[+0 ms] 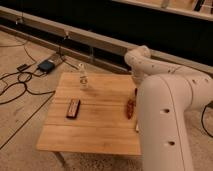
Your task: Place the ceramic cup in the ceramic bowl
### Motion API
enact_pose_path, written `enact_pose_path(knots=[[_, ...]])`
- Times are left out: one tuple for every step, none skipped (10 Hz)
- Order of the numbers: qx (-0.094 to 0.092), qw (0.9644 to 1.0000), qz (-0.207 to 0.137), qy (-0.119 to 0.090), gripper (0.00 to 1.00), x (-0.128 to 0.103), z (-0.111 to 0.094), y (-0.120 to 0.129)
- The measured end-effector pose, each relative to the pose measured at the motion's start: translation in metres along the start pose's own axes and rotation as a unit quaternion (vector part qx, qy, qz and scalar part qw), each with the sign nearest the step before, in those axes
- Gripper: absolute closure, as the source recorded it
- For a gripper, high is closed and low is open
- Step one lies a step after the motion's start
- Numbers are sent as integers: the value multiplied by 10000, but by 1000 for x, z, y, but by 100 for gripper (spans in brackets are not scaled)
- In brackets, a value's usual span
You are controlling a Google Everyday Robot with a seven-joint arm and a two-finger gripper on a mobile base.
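Note:
The white arm (pixel 165 100) fills the right side of the view and reaches over the far right edge of the wooden table (pixel 95 125). The gripper (pixel 135 84) hangs at the end of the arm's wrist above that edge, mostly covered by the arm's big white link. The whitish ceramic cup and the maroon ceramic bowl are both hidden behind the arm.
A small clear bottle (pixel 82 77) stands at the table's far left. A dark flat rectangular object (pixel 73 108) lies left of centre. An elongated reddish-brown object (pixel 130 107) lies beside the arm. Cables and a dark box (pixel 46 65) lie on the floor at the left.

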Motion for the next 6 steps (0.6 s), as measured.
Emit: enact_pose_path(knots=[[-10, 10000, 0, 41, 37, -1, 2, 1], [-21, 10000, 5, 84, 26, -1, 3, 2], [-25, 9999, 13, 119, 21, -2, 4, 3], [-24, 9999, 21, 138, 20, -3, 5, 3], [-30, 9999, 31, 160, 20, -3, 5, 3], [-29, 9998, 39, 180, 20, -3, 5, 2]])
